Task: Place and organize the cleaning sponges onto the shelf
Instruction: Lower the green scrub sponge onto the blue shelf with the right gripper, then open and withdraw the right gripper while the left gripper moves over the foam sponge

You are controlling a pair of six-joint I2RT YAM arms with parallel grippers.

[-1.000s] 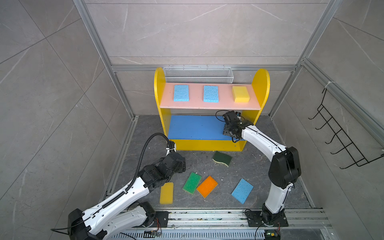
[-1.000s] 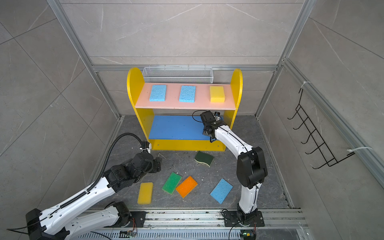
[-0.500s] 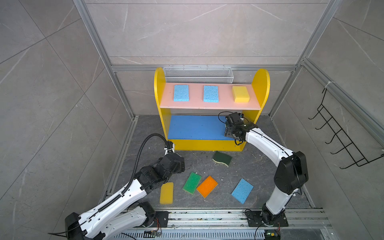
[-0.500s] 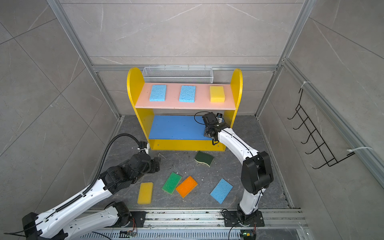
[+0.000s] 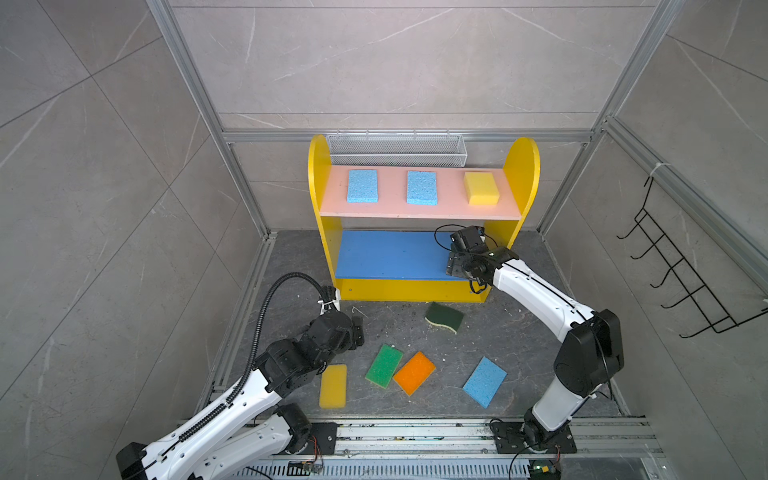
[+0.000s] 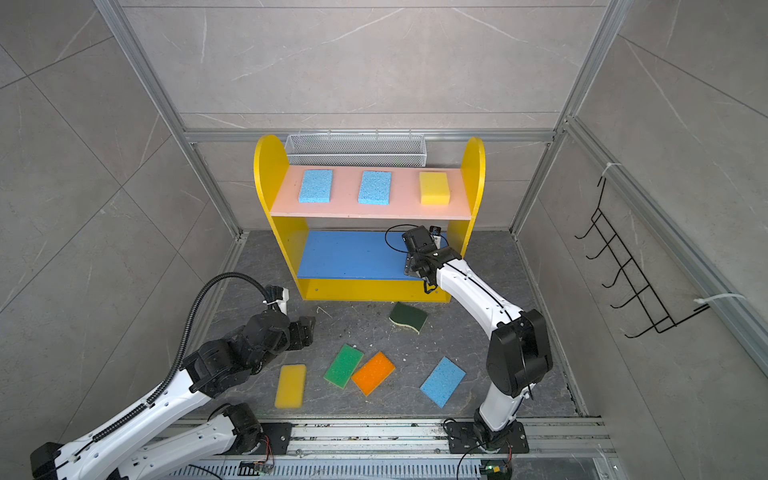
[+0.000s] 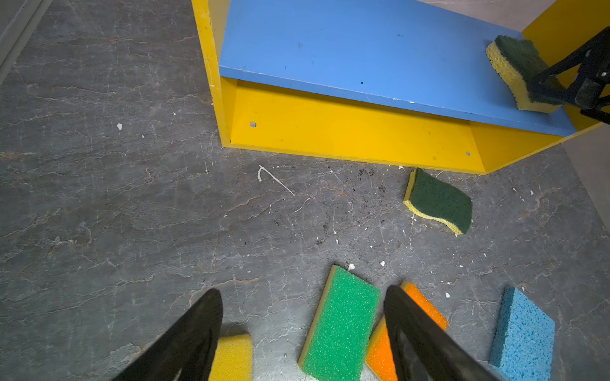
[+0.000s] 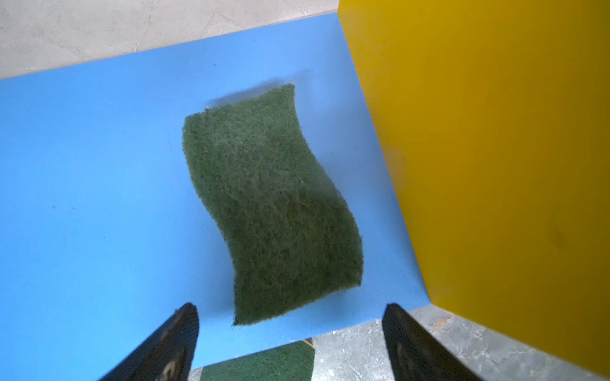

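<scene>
The shelf [image 5: 324,232] carries two light blue sponges [image 5: 362,186] [image 5: 422,188] and a yellow one [image 5: 481,188] on its pink board. A dark-green wavy sponge [image 8: 270,204] lies flat at the right end of the blue board [image 5: 390,255], free of the fingers. My right gripper [image 8: 290,308] stands open just in front of it, at the board's front edge. On the floor lie another dark-green sponge [image 5: 444,317] and green [image 5: 384,365], orange [image 5: 414,373], light blue [image 5: 484,381] and yellow [image 5: 333,386] sponges. My left gripper [image 7: 302,292] hangs open and empty above the floor by the green sponge [image 7: 341,325].
A white wire mesh basket [image 5: 397,149] hangs behind the shelf's top. A black wire hook rack [image 5: 681,270] is fixed to the right wall. Metal frame posts stand at the back corners, and a rail [image 5: 415,434] runs along the front edge.
The right jaws have spread wider, and the right arm's elbow has swung right and toward the front. The left arm has shifted only slightly.
</scene>
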